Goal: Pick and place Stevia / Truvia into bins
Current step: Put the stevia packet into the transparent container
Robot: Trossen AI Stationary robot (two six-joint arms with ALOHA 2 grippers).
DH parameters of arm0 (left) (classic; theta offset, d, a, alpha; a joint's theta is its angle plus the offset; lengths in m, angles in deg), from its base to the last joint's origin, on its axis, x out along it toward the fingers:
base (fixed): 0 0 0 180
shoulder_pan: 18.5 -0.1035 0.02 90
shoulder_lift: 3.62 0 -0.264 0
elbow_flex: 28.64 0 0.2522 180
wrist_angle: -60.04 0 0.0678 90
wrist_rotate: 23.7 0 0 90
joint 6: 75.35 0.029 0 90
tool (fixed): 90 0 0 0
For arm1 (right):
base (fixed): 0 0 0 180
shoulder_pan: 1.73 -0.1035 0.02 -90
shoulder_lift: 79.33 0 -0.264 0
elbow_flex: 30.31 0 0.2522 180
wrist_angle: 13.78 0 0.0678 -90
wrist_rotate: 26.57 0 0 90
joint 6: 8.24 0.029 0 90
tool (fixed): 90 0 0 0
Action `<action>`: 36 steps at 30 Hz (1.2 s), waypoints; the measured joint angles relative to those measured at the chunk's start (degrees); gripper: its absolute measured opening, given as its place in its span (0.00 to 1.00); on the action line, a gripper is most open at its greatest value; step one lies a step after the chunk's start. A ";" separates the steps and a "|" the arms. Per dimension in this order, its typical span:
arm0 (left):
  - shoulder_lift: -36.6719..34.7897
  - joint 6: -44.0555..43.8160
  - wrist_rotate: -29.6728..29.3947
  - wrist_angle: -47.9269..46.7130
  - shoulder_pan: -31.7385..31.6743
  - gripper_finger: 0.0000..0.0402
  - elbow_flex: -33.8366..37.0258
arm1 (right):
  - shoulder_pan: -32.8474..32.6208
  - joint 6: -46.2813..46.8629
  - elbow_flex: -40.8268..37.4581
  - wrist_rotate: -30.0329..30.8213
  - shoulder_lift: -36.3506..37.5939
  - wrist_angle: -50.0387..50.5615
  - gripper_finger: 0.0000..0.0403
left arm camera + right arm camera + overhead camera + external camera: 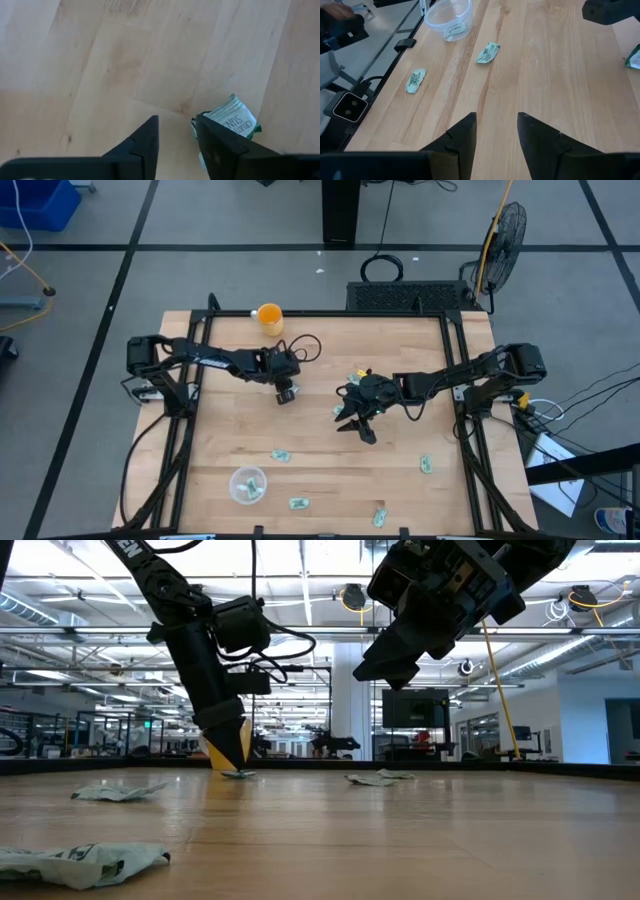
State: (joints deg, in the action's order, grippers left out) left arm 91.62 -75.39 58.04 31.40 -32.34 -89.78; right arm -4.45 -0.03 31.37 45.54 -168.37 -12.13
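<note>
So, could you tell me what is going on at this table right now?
Two robot arms are sorting green-and-white sachets into a clear plastic cup, which already holds at least one. The left gripper is down at the tabletop with its fingers apart, and a sachet lies just beside one finger, not gripped. The right gripper hangs open and empty above the table's middle. Several more sachets, such as this one, lie loose near the cup.

Green-white sachets [281,455] lie scattered flat (one inside) around the clear cup [247,484].
</note>
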 joint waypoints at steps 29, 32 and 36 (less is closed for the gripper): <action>-0.57 -1.72 2.75 -0.52 1.59 0.27 -0.04 | 0.00 -0.55 -0.02 0.00 0.01 -0.01 0.33; -0.57 -1.70 0.61 -1.06 1.66 0.27 -0.04 | 0.00 -0.57 -0.02 0.01 0.01 -0.01 0.33; -0.57 -1.73 0.45 -1.72 1.16 0.27 0.12 | 0.00 -0.57 -0.02 0.00 0.01 0.00 0.33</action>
State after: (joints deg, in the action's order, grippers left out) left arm 91.05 -77.12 58.49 29.68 -31.18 -89.65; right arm -4.45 -0.60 31.35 45.55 -168.36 -12.13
